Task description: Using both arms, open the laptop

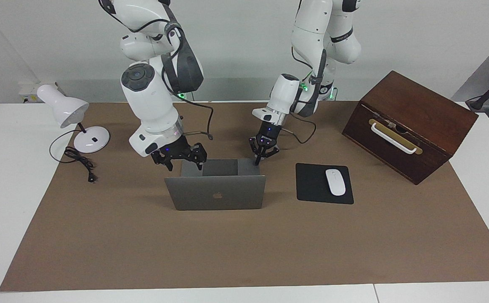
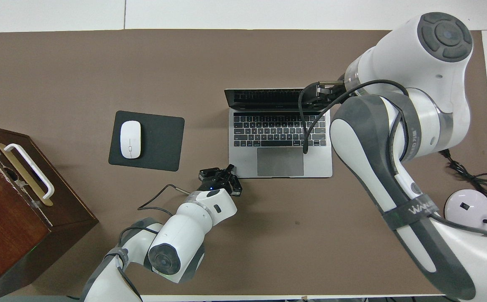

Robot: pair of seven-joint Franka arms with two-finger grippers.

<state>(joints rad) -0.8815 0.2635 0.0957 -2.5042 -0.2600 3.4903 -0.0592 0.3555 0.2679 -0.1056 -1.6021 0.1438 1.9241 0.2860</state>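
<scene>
Right claw [image 1: 180, 156] at the laptop [image 1: 216, 192] lid's top edge, left claw [image 1: 262, 156] down on the base corner nearer the robots; right fingers wide open, left fingers shut. Laptop open mid-mat on brown-covered white surface [image 1: 236, 248], between lamp [image 1: 73, 120] and mouse pad [image 1: 312, 185]; wooden box [image 1: 413, 122] toward the left arm's end, white wall above.

A plain light grey wall [image 1: 236, 50] stands along the robots' end of the white table [image 1: 13, 176]; a brown mat [image 1: 244, 244] covers most of the tabletop; the light is soft and even, and the shadows on the mat are faint.
</scene>
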